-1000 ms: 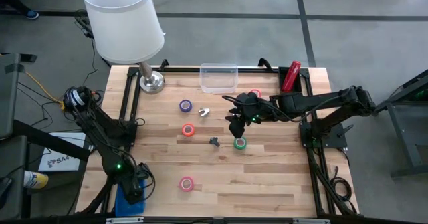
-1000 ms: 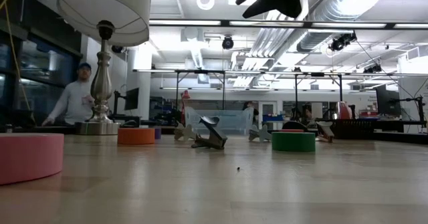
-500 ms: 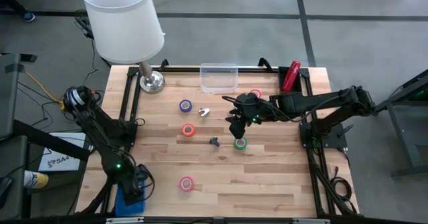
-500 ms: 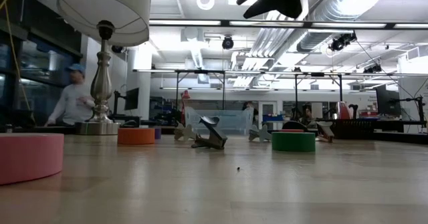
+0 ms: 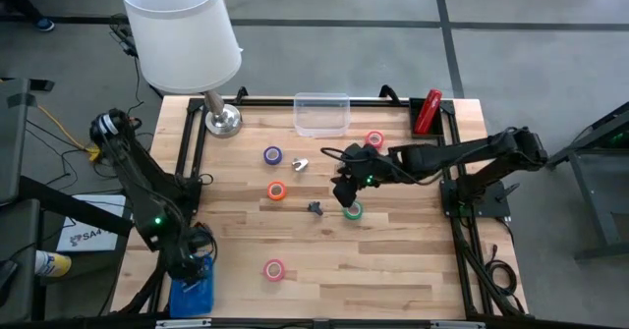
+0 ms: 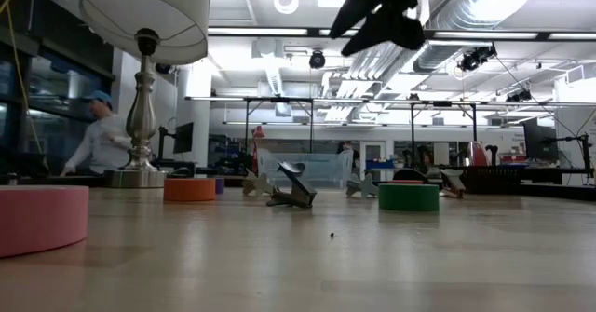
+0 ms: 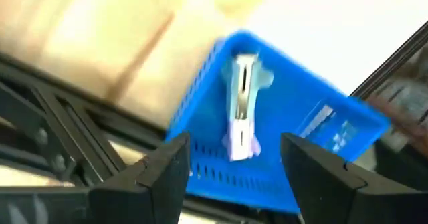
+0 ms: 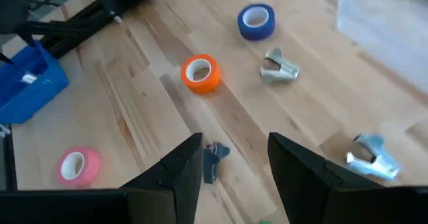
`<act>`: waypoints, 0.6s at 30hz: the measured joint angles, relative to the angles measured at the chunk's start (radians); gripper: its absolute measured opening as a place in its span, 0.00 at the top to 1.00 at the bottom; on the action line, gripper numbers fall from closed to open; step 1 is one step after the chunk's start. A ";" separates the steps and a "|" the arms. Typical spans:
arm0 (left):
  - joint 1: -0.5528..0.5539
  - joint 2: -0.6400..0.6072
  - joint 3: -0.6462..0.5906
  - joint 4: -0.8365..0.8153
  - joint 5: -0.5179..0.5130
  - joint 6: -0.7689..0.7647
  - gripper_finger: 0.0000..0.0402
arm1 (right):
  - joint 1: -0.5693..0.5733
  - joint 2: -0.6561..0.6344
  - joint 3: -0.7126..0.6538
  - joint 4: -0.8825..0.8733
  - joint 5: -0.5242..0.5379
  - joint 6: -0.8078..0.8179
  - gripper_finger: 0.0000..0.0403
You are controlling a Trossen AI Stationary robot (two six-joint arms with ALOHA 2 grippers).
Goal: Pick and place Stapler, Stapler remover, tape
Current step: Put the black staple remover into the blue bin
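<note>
Red and narrow, the stapler (image 5: 427,112) lay at the far right corner of the wooden counter (image 5: 393,260). Tape rolls sat scattered: purple (image 5: 272,155), orange (image 5: 277,191), pink (image 5: 274,268), green (image 5: 352,210) and another pink (image 5: 374,139). The right gripper (image 5: 343,190) hung above the green roll, fingers parted and empty. The left gripper (image 7: 231,167) hovered over a blue bin (image 7: 287,144) on the counter's near left corner, fingers spread, a silvery remover (image 7: 242,107) lying inside.
</note>
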 joint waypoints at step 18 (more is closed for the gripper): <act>0.000 -0.114 0.000 -0.088 -0.359 -0.014 0.44 | 0.065 0.011 -0.447 0.648 0.022 -0.030 0.60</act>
